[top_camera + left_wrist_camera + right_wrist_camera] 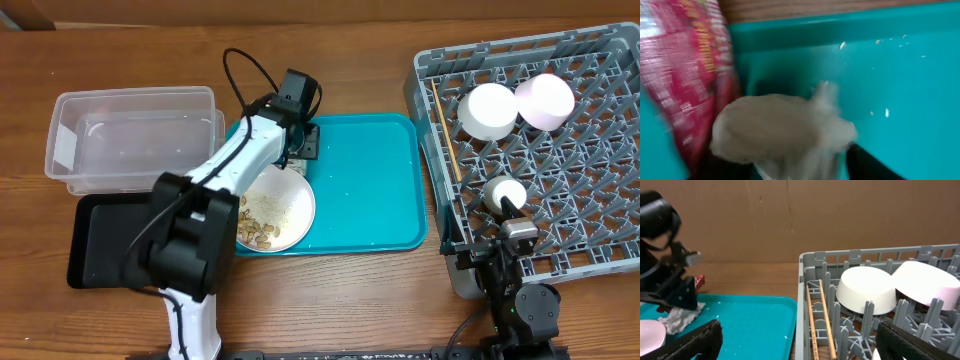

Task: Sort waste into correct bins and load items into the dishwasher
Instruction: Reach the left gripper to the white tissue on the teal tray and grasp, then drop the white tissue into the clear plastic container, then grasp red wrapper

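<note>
The left gripper (297, 141) is down at the far left corner of the teal tray (365, 190), right at the crumpled wrapper (780, 132). The wrist view is blurred, so I cannot tell whether its jaws are clamped on the wrapper or only around it. From the right wrist view the wrapper sticks out just under the gripper and rests on the tray. The red wrapper (685, 75) lies just beside it, at the tray's far left edge. Small pale scraps dot the tray floor.

Near the gripper, on the tray's left side, sits the plate (290, 205) with nuts and rice (258, 228) on it, partly under the left arm. Left of the tray, on the table (360, 40), stand the clear tub (135, 135) and, in front of it, the black tray (105, 240).

The right gripper (797, 330) has its fingers wide apart and holds nothing. It hovers at the near left corner of the rack (600, 260), pointing toward the far side. In the rack, two bowls (488, 110) sit side by side among the far pegs, and a third bowl (505, 192) is nearer the gripper. The chopsticks (447, 135) lie along the rack's left side.
</note>
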Controlling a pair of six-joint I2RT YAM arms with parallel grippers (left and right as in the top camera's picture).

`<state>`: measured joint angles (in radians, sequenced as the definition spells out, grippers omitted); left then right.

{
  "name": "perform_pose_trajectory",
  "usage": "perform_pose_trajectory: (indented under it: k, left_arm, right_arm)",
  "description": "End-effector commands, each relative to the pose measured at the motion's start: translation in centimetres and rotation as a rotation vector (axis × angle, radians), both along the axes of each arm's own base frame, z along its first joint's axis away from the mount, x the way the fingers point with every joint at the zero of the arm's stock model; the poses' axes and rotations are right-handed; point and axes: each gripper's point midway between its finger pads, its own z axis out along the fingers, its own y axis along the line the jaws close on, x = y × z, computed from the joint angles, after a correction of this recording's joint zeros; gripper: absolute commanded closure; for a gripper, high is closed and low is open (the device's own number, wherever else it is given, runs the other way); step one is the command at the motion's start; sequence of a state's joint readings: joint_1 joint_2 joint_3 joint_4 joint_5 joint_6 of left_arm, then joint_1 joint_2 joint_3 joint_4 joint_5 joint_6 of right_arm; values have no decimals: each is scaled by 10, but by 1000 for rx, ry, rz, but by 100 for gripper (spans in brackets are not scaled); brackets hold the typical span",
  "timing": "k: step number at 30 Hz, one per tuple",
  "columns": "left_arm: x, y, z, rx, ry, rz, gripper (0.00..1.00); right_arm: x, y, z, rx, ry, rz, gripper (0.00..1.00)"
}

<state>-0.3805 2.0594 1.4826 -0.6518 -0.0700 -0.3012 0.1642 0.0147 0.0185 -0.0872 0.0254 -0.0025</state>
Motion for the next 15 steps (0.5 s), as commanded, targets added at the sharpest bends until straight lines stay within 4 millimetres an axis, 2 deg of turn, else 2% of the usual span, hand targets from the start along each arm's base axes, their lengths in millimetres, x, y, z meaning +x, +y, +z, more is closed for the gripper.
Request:
perform_pose_trajectory:
  k: [1, 3, 4, 6, 8, 11, 13, 15]
  left_arm:
    - [2, -21, -15, -56, 30, -51, 51]
    - [0, -21, -16, -57, 37, -51, 78]
    - [1, -22, -13, -58, 34, -51, 85]
    - [6, -19, 0, -48, 25, -37, 94]
    - [12, -18, 22, -55, 16, -21, 96]
    - [22, -9, 75, -77, -12, 39, 96]
    - [29, 14, 113, -53, -54, 117, 96]
    - [32, 42, 138, -1, -87, 194, 96]
  right_arm:
    - [0, 0, -1, 5, -6, 2, 0]
    - [0, 0, -1, 5, -6, 2, 0]
    - [0, 0, -1, 5, -6, 2, 0]
    - [0, 0, -1, 5, -6, 2, 0]
    - [0, 0, -1, 5, -6, 2, 0]
    - [0, 0, -1, 5, -6, 2, 0]
    - [0, 0, -1, 5, -6, 2, 0]
    - [0, 0, -1, 5, -6, 2, 0]
